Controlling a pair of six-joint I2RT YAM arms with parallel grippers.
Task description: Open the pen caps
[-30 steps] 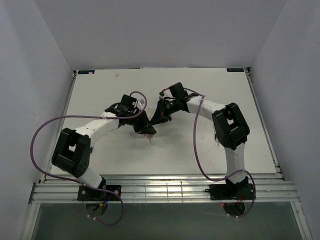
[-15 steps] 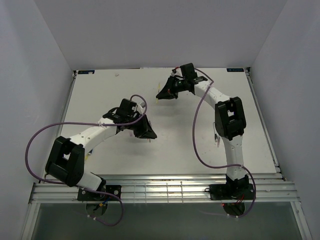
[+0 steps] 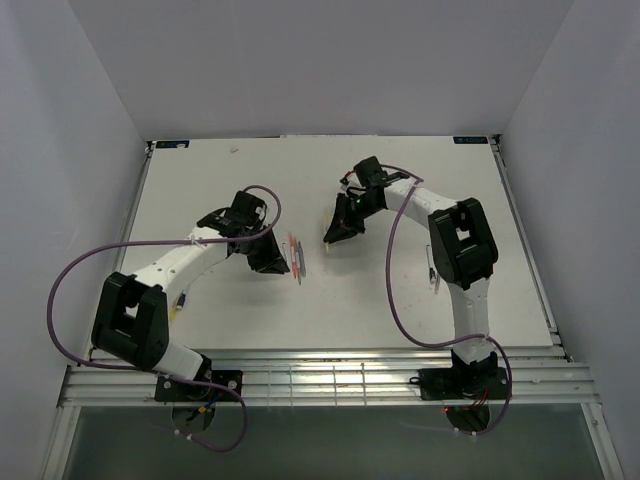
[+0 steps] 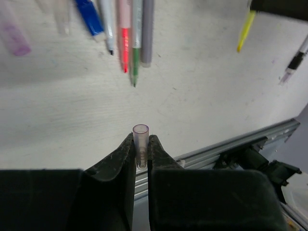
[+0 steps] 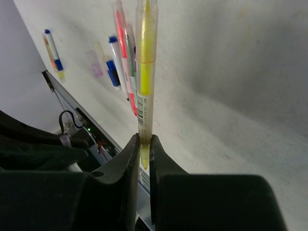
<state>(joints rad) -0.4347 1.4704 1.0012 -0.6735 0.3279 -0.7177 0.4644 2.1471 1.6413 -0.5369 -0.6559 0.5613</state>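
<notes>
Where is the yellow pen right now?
The yellow pen sits in the right jaws; from above, that is near the middle of the table, just right of the row of pens.

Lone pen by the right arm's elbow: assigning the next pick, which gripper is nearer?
Right. The right gripper sits left of the lone pen and farther back; the left gripper is much farther left.

Purplish cap (image 4: 140,137), yellow pen (image 5: 146,82), red pen (image 4: 124,45), green pen (image 4: 136,55), white table (image 4: 207,115).

White table (image 3: 250,310), pale walls (image 3: 320,60) (lilac-tinged)
</notes>
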